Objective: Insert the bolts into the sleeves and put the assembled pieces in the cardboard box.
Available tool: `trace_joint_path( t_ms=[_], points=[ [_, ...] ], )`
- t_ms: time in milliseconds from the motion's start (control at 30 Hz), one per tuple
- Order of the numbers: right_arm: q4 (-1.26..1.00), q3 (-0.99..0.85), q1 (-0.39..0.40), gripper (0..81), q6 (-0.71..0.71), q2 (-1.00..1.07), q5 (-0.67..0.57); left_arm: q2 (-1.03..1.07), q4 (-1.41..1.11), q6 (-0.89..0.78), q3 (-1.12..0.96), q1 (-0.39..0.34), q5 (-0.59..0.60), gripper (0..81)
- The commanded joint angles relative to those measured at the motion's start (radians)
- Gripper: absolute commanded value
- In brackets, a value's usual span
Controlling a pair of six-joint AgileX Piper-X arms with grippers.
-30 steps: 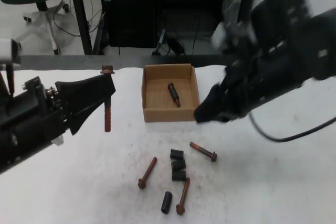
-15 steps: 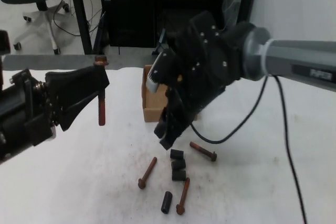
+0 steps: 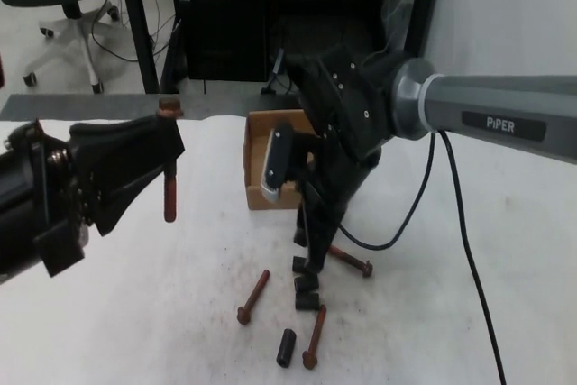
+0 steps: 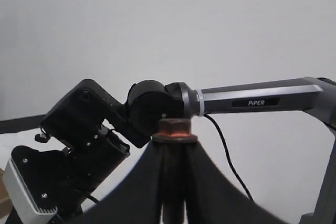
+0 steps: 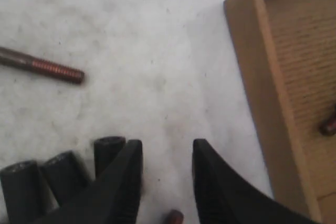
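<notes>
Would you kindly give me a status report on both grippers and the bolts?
Left gripper shut on upright copper-coloured threaded bolt, held above bench. Right gripper open, low beside short black cylindrical sleeves. Brown cardboard box beyond; loose bolts near the sleeves.

Cardboard box at bench rear; sleeves and loose bolts in front; to their left, bolt upright in left gripper

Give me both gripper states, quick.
Left gripper: shut on a bolt, held upright.
Right gripper: open, empty, beside the sleeves.
</notes>
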Motion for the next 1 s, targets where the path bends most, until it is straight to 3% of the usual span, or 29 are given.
trace_joint_path(
  t_ms=[0,367,967],
  points=[
    [0.022,-0.006,-0.008,31.0,-0.008,-0.005,-0.004,-0.011,0.003,0.021,-0.005,0.002,0.014,0.4],
    [0.049,0.001,-0.006,31.0,-0.008,0.004,-0.068,-0.011,0.011,0.02,-0.005,0.002,0.014,0.4],
    [0.026,0.033,0.026,31.0,-0.008,0.051,-0.066,-0.011,0.016,0.044,-0.005,0.002,0.014,0.4]
  ],
)
